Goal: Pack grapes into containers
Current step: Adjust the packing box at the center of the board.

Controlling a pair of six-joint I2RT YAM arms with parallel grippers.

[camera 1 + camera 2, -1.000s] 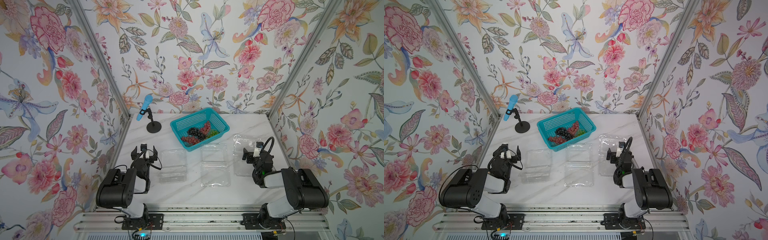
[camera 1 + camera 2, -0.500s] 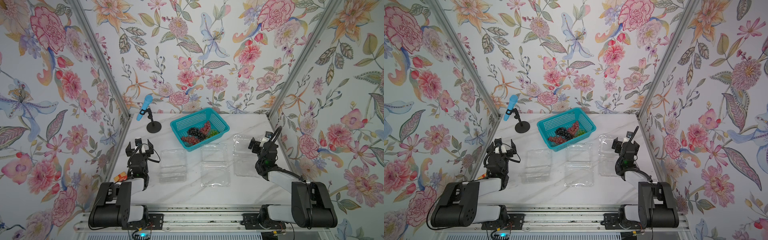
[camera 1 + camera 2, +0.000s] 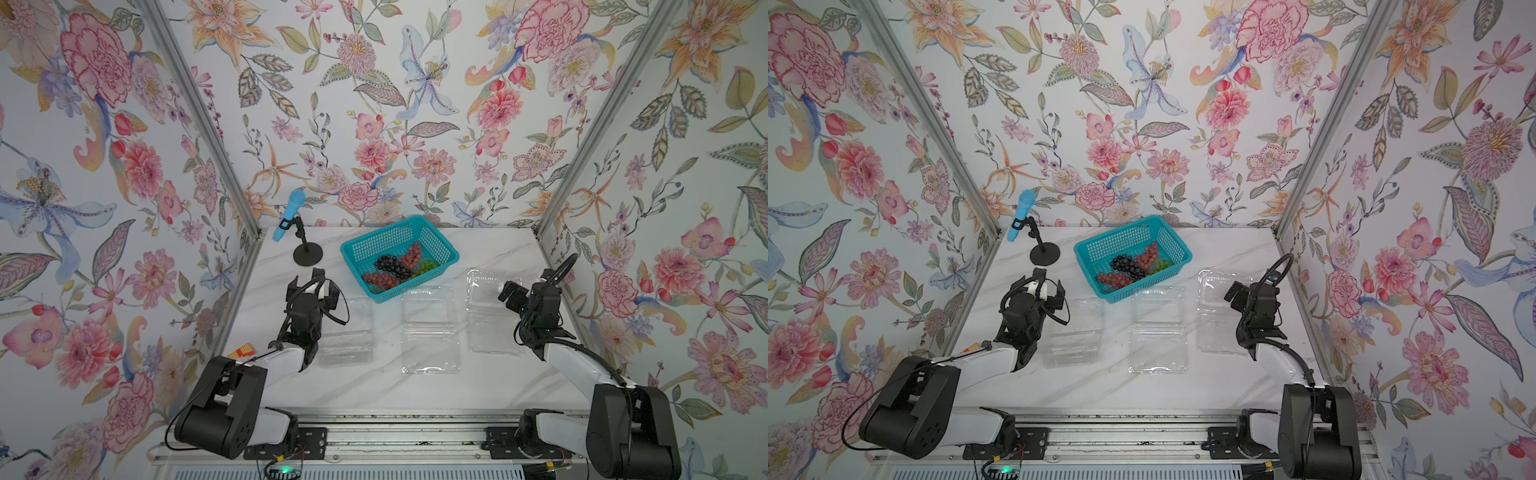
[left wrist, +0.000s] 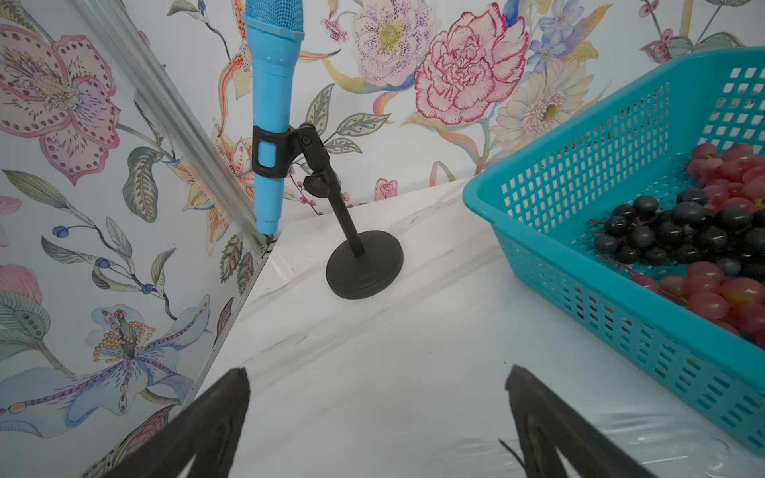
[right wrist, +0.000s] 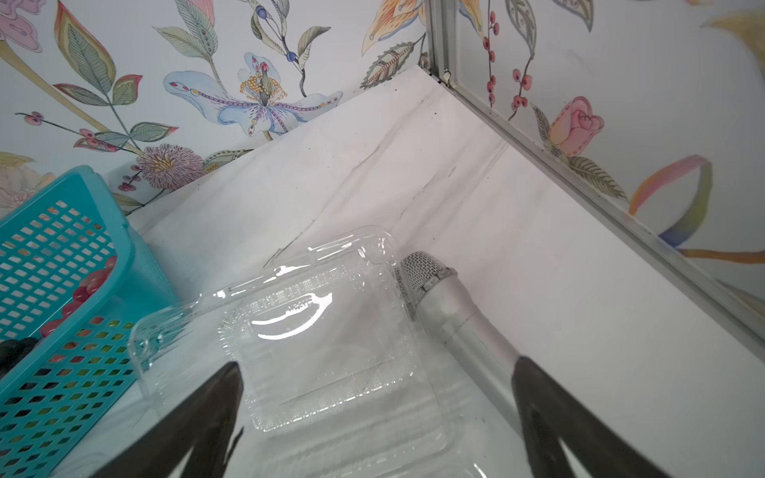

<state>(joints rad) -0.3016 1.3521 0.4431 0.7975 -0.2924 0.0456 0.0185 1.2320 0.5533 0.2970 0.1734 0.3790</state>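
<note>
Several bunches of grapes [image 3: 395,266] [image 3: 1131,266], red, dark and green, lie in the teal basket [image 3: 440,243] [image 3: 1096,249] at the back of the marble table. Three clear containers lie open in front of it: left [image 3: 347,336] [image 3: 1075,336], middle [image 3: 430,336] [image 3: 1156,336], right [image 3: 490,320] [image 3: 1221,320]. My left gripper [image 3: 311,284] [image 3: 1047,289] [image 4: 376,369] hangs open and empty beside the left container, near the basket's left corner. My right gripper [image 3: 512,294] [image 3: 1235,296] [image 5: 376,363] is open and empty over the right container's lid [image 5: 323,331]. In the left wrist view the grapes [image 4: 683,231] show over the basket's rim [image 4: 496,207].
A blue microphone [image 3: 289,214] [image 4: 273,82] on a black stand [image 3: 307,253] [image 4: 364,265] sits at the back left. A silver microphone [image 5: 447,306] lies against the right container's right side. Floral walls close three sides. A small orange object [image 3: 245,351] lies at the table's left edge.
Both arms have unfolded from the front rail and stretched out over the table. The left gripper has moved toward the basket, the right one over the right container. Both stay open.
</note>
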